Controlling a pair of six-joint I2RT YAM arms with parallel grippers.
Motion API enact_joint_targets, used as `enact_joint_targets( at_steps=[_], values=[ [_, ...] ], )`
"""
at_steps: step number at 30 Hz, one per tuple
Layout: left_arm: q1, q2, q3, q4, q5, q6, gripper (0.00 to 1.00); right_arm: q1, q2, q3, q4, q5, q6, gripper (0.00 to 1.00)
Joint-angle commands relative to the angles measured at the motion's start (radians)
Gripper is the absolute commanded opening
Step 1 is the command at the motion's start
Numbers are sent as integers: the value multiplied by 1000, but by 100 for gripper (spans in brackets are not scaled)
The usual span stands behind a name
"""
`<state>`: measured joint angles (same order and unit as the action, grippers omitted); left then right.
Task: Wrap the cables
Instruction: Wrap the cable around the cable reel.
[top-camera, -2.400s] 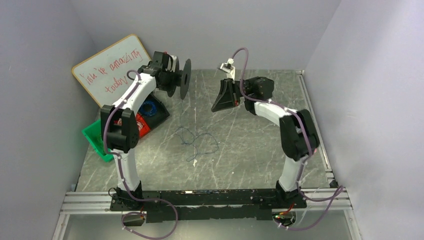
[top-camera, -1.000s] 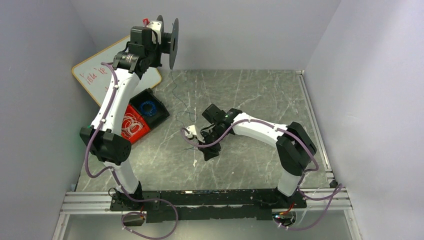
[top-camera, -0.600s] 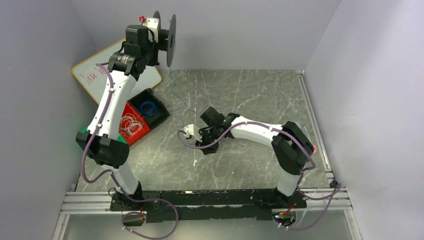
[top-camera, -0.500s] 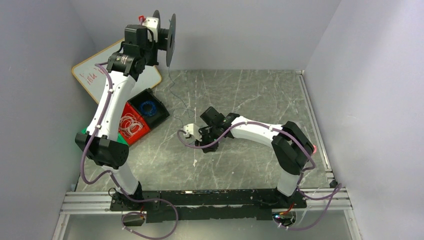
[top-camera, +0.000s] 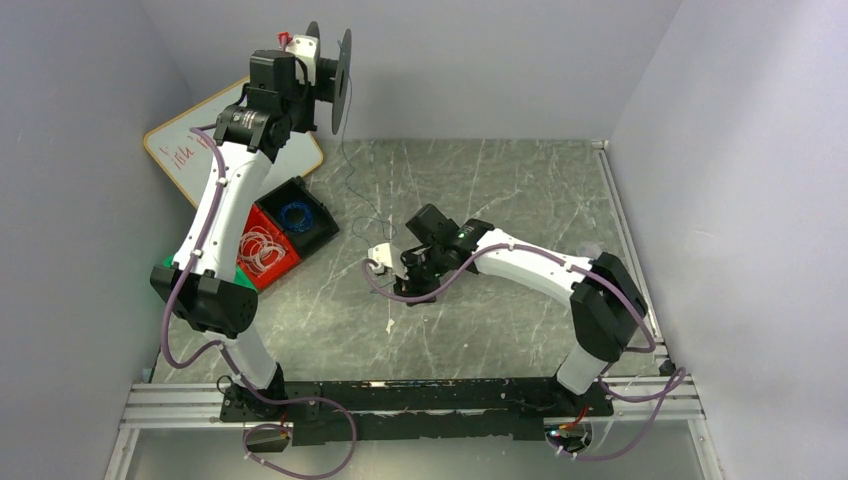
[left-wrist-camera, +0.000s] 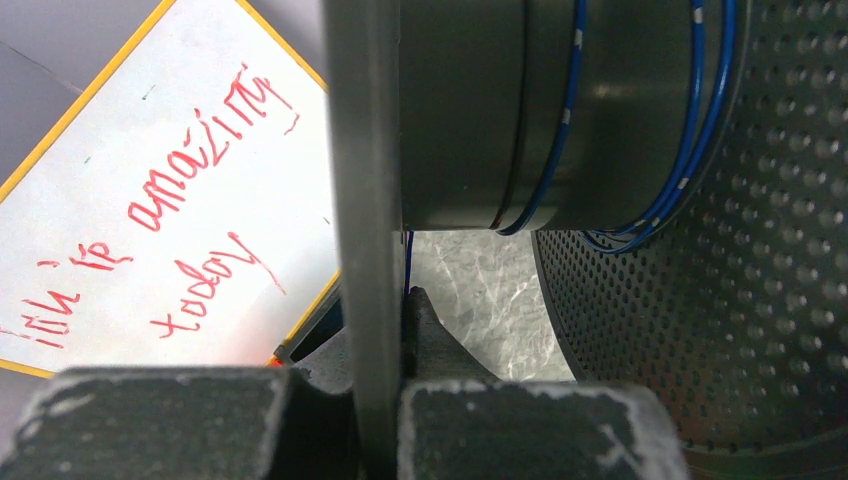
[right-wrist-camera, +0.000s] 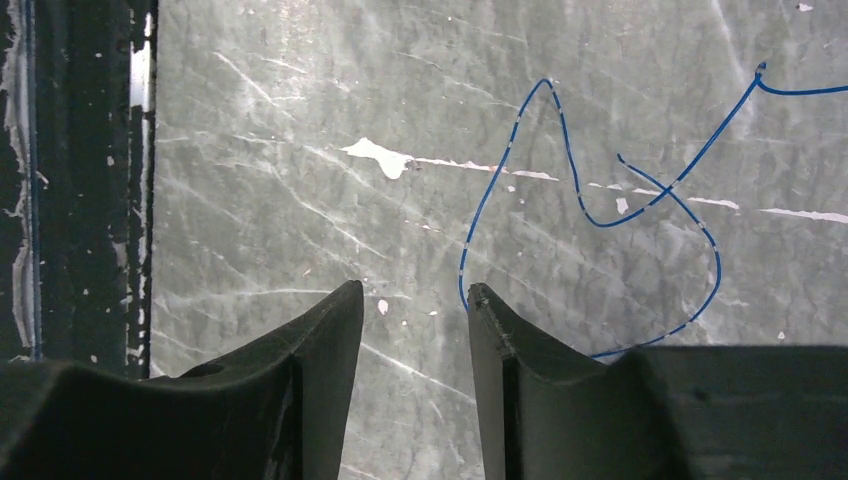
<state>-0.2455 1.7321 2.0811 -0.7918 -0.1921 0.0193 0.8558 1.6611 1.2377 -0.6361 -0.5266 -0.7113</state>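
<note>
My left gripper (left-wrist-camera: 375, 322) is shut on the flange of a black spool (top-camera: 340, 68), held high at the back left. A few turns of the blue cable (left-wrist-camera: 565, 110) lie around the spool's hub. From there the thin strand (top-camera: 348, 172) hangs down to the table. It ends in loose bends (right-wrist-camera: 585, 205) on the marble top. My right gripper (right-wrist-camera: 412, 296) hovers low over the table (top-camera: 500, 200) at mid-left, open, with nothing between its fingers. A bend of the strand lies just beside its right fingertip (right-wrist-camera: 490, 312).
A whiteboard (top-camera: 190, 150) leans on the left wall. In front of it sits a black bin (top-camera: 318, 232) holding a blue coil (top-camera: 296, 214) and a red bin holding whitish coils (top-camera: 262, 250), with a green bin (top-camera: 166, 270) behind my left arm. A rail (top-camera: 420, 398) runs along the near edge.
My right gripper has come down low by the strand; its jaws widened. My left arm holds the spool still.
</note>
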Motion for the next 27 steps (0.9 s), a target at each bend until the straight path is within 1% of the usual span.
enact_joint_targets(
  at_steps=[1, 5, 12, 13, 14, 15, 16, 17, 18, 21, 23, 27],
  values=[
    [-4, -68, 2, 86, -16, 2, 2, -6, 29, 9, 46, 19, 20, 48],
    [-3, -69, -3, 88, -14, 1, 2, -3, 82, 6, 66, 22, 41, 50],
    [-4, -71, -4, 88, -12, 4, 2, -1, 120, -33, 207, 170, 99, 49],
    [-4, -70, -4, 88, -12, 4, 2, -1, 124, -35, 214, 189, 98, 45],
    [-4, -70, -5, 88, -12, 4, 2, -3, 131, -30, 209, 199, 89, 36],
    [-4, -69, -5, 88, -11, 4, 2, -3, 137, -20, 191, 208, 79, 21],
    [-4, -69, -5, 88, -11, 6, 2, -4, 141, -7, 169, 228, 69, 5],
    [-4, -69, -6, 89, -14, 8, 2, -11, 144, 11, 140, 254, 60, 0],
    [-4, -70, -9, 91, -16, 11, 2, -27, 146, 30, 99, 273, 48, 0],
    [-2, -68, -13, 100, -45, 31, 2, -125, 130, 106, -25, 334, 23, 0],
    [1, -69, -17, 112, -70, 45, 2, -226, 91, 134, -95, 357, 10, 0],
    [28, -61, -7, 119, -85, 50, 2, -462, -51, 112, -146, 394, -27, 0]
  ],
)
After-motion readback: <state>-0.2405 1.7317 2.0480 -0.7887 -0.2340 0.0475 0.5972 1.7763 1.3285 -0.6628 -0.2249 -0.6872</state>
